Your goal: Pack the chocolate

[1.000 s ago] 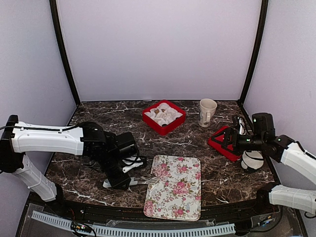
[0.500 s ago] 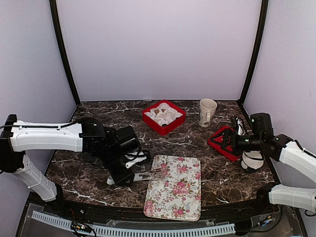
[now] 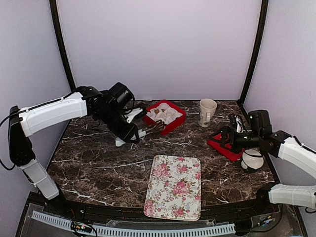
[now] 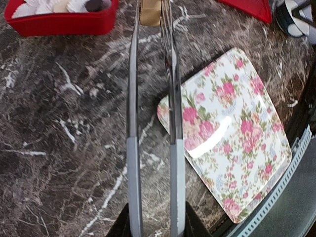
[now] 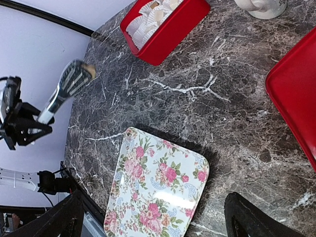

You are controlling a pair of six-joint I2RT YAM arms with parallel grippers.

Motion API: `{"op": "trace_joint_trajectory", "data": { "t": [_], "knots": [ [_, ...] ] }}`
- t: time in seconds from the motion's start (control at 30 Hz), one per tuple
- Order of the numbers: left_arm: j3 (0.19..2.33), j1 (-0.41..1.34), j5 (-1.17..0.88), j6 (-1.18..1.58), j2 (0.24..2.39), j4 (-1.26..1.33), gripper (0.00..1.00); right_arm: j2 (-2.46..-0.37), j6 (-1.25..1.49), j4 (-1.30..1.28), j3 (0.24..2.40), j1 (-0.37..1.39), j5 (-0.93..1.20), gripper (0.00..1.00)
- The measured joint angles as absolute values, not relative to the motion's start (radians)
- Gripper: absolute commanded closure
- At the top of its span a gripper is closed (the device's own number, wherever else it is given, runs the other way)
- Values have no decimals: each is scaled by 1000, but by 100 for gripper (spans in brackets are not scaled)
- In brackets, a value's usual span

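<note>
My left gripper (image 3: 127, 132) (image 4: 154, 223) is shut on metal tongs (image 4: 132, 98). The tong tips pinch a small tan chocolate (image 4: 149, 12), which also shows in the right wrist view (image 5: 89, 71). The tips hover just in front of the red box (image 3: 173, 125) (image 4: 59, 23), which holds white paper cups and a few chocolates (image 3: 157, 111), one of them dark (image 4: 94, 5). My right gripper (image 3: 225, 138) is open and empty, low above the table beside the red lid (image 3: 222, 146) (image 5: 296, 94).
A floral tray (image 3: 175, 186) (image 4: 232, 133) (image 5: 158, 192) lies at the near centre. A white mug (image 3: 207, 111) stands at the back right. A white and black round object (image 3: 253, 160) sits under my right arm.
My left arm has lifted and swung from the floral tray's left edge back towards the red box, carrying the tongs. The right arm has barely moved.
</note>
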State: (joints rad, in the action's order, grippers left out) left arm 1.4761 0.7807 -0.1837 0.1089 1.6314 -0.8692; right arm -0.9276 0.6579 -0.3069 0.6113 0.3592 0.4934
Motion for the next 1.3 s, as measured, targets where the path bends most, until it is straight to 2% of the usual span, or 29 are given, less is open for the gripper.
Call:
{"op": "trace_joint_trajectory", "data": {
  "t": [0.5, 0.8, 1.3],
  "knots": [
    [1932, 527, -161, 117, 2027, -859, 85, -1009, 636, -299, 646, 359, 489, 0],
    [1948, 490, -177, 117, 2115, -862, 84, -1034, 629, -292, 656, 355, 478, 0],
    [1948, 489, -186, 117, 2147, -864, 79, -1082, 582, -298, 671, 341, 498, 0]
  ]
}}
